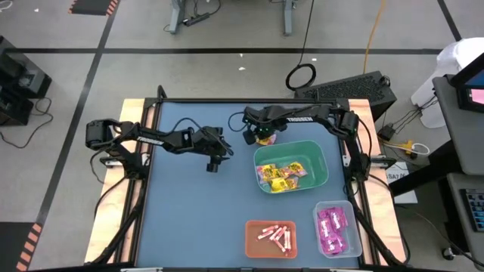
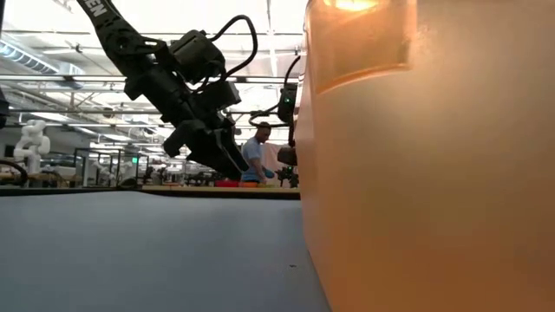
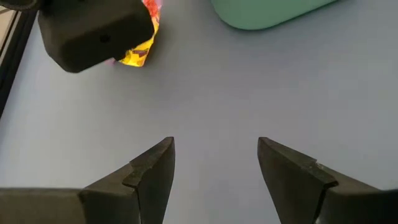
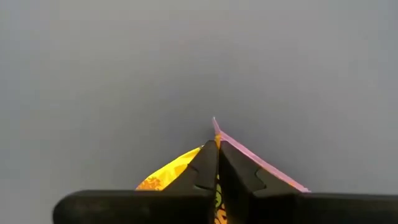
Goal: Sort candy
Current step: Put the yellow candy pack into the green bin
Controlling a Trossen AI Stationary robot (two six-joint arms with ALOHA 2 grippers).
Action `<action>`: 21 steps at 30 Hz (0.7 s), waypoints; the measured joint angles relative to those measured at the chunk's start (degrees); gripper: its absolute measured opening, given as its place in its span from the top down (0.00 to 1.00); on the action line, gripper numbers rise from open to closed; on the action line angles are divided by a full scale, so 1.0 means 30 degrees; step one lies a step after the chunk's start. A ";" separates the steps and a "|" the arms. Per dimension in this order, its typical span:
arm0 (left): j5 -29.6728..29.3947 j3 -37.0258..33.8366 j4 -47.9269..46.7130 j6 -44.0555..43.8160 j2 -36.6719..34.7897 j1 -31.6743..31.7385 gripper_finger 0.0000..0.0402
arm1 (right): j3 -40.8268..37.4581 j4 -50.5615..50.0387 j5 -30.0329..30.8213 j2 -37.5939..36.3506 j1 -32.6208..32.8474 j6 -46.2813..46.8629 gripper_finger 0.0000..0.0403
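My right gripper (image 1: 262, 137) is shut on a yellow square candy packet (image 1: 265, 140) just past the far left rim of the green bin (image 1: 318, 162). The packet also shows in the left wrist view (image 3: 139, 53), under my right gripper's dark body. My left gripper (image 1: 214, 162) is open and empty over the bare blue table, left of the green bin. The green bin holds several yellow packets (image 1: 283, 177). The orange bin (image 1: 271, 236) holds pink-white sticks. The clear bin (image 1: 333, 229) holds magenta packets. My right gripper pinches the yellow packet between its two shut fingers (image 4: 205, 168). The packet's corner (image 4: 215, 129) sticks out just past the fingertips, and its yellow face (image 4: 166, 177) and pinkish edge (image 4: 264, 167) spread to either side. The fingers point down at the table.
The green bin stands at the right middle, with the orange and clear bins along the near edge. In the low view the orange bin (image 2: 416, 173) fills the right half. Bare blue table (image 1: 189, 219) lies to the left and near left. A person (image 2: 257, 156) shows in the room beyond.
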 joint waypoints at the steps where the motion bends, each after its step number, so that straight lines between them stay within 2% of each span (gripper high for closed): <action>1: 0.0000 0.0000 -0.0005 -0.0005 0.0000 0.0000 0.42 | -0.0002 0.0150 0.0162 0.0007 0.0115 0.0124 0.99; 10: 0.0000 0.0000 -0.0051 -0.0013 0.0000 0.0000 0.42 | -0.0009 0.0994 0.0712 -0.0890 0.1163 0.0003 1.00; 14: 0.0000 0.0000 -0.0044 -0.0022 0.0000 0.0000 0.42 | -0.0024 0.1705 0.1571 -0.1703 0.1783 -0.0390 1.00; 21: -0.0006 0.0000 -0.0008 -0.0066 0.0000 0.0000 0.42 | -0.0024 0.2686 0.3311 -0.4775 0.3377 -0.2232 1.00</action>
